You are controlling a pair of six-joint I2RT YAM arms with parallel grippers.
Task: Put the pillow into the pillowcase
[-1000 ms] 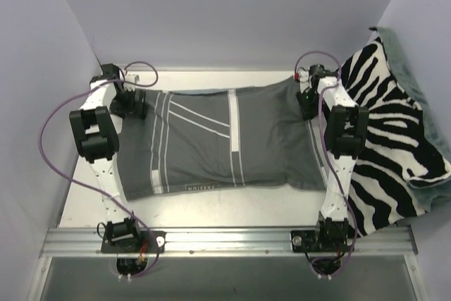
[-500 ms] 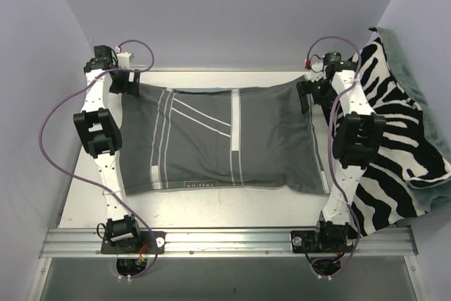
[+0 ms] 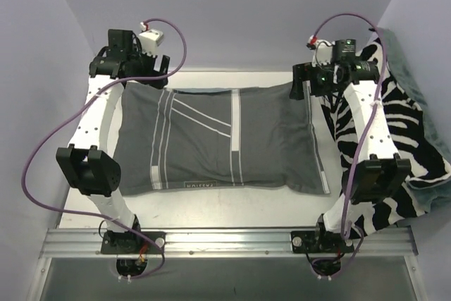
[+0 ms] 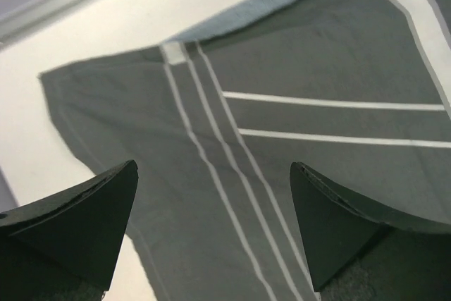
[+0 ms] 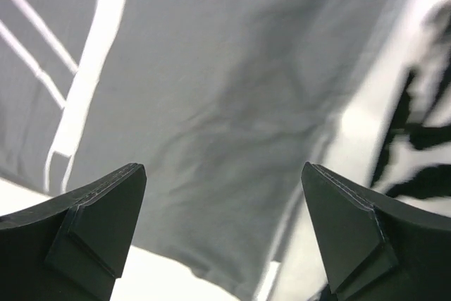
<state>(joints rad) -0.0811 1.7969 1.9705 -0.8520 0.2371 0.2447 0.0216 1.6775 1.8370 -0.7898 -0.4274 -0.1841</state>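
Observation:
The pillowcase (image 3: 218, 139) lies flat and plump in the middle of the table, dark grey face with thin white stripes up. The pillow is hidden; none of its cream surface shows. My left gripper (image 3: 156, 67) hovers open above the case's far left corner. In the left wrist view the left gripper (image 4: 213, 167) holds nothing, and the striped pillowcase (image 4: 282, 139) lies well below it. My right gripper (image 3: 301, 84) hangs open above the far right corner. The right wrist view shows the right gripper (image 5: 224, 167) empty over the grey pillowcase (image 5: 211, 82).
A zebra-striped cloth (image 3: 394, 139) with a green backing drapes over the table's right side, under the right arm; it also shows as the zebra-striped cloth (image 5: 423, 139) beside the case. White table (image 3: 232, 209) shows in front of the case. Purple-grey walls close in at the back and sides.
Both arms have risen and drawn back from the case's far corners. The right gripper opened and let go of the far right corner, which now lies flat.

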